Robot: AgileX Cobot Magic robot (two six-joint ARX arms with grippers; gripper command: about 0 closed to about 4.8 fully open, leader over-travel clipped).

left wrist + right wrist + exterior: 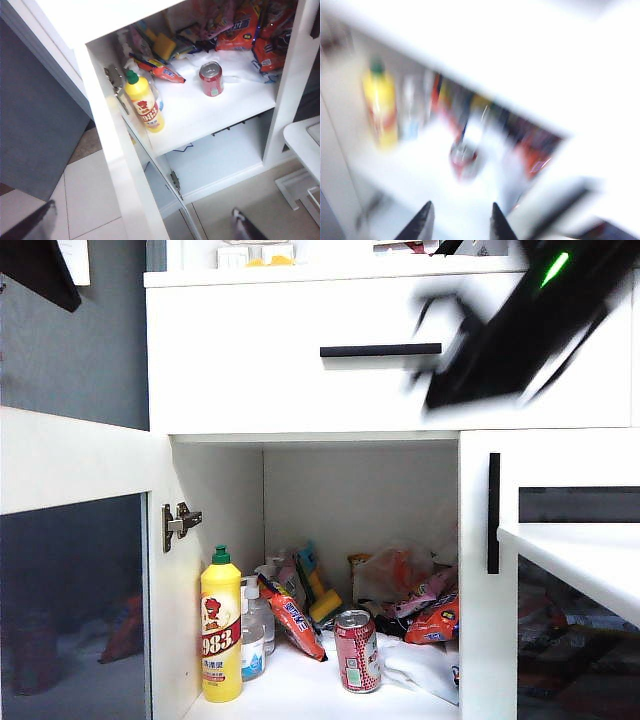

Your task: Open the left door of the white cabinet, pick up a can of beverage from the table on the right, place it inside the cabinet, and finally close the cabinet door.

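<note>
**Can on the shelf, door wide open**

The left door [75,570] of the white cabinet [300,360] stands swung fully out, its dark glass pane facing the room, hinge [178,524] exposed on the cabinet wall. Inside, on the white shelf [210,117], the can of beverage [357,650] stands upright near the front edge, free of any grip. A yellow bottle [221,630] with a green cap stands at the shelf's left front corner, well apart from the can, and red snack packets [435,615] lie heaped behind and to the right. The table [590,560] shows only its white corner at the right.

The right gripper [460,225] hangs above and in front of the open compartment, its two dark fingers parted with nothing between them; in the exterior view that arm [520,330] is a dark blur over the drawer front. The left gripper [145,225] sits high above the door, spread wide, empty.
</note>
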